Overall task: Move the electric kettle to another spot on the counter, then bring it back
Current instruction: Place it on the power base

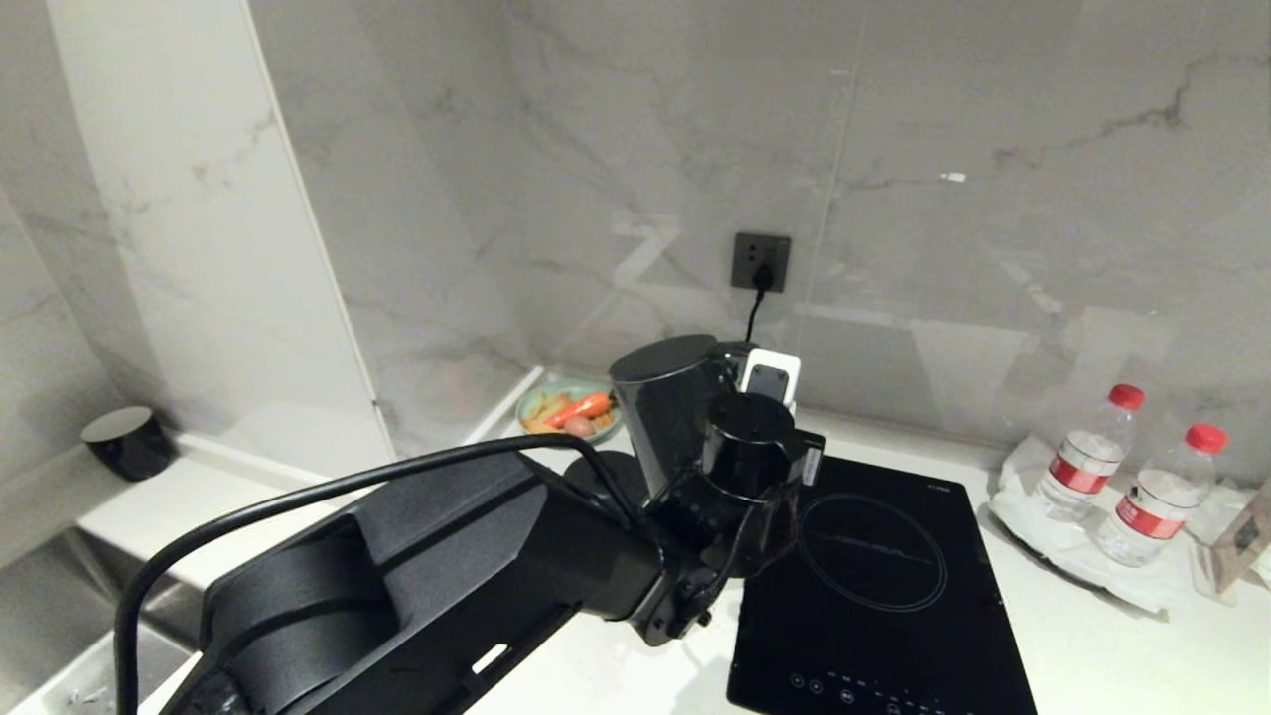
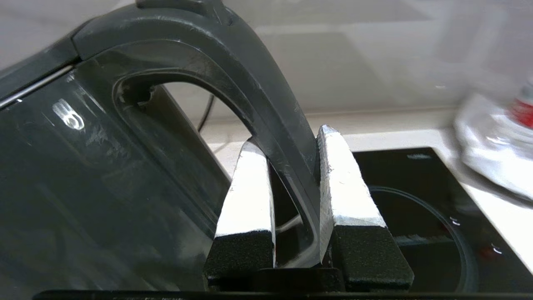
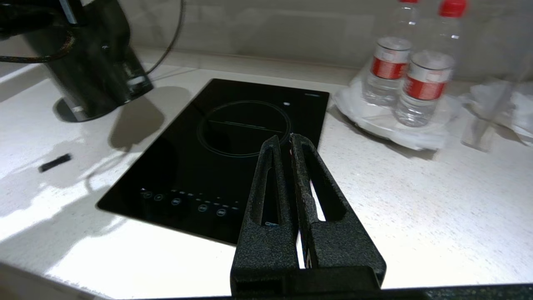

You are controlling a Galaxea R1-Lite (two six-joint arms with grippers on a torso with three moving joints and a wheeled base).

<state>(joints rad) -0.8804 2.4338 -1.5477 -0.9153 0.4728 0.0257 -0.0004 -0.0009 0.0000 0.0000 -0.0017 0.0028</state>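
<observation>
The electric kettle (image 1: 663, 412) is a tall glossy black cylinder at the left edge of the cooktop, near the back wall. In the right wrist view the electric kettle (image 3: 95, 54) leans; I cannot tell whether its bottom rests on the counter (image 1: 1092, 645). My left gripper (image 2: 288, 135) is shut on its loop handle (image 2: 266, 104), with one white fingertip (image 2: 250, 183) inside the loop and the other outside. In the head view my left gripper (image 1: 770, 382) sits behind the wrist. My right gripper (image 3: 284, 138) is shut and empty, held back short of the cooktop's front.
A black glass cooktop (image 1: 874, 576) lies right of the kettle. Two water bottles (image 1: 1087, 452) stand on a white tray (image 1: 1023, 516) at the right. A food plate (image 1: 568, 407), a round base disc (image 1: 601, 475), a wall socket (image 1: 761, 261), a small black cup (image 1: 127, 442) and a sink (image 1: 60, 636) are around.
</observation>
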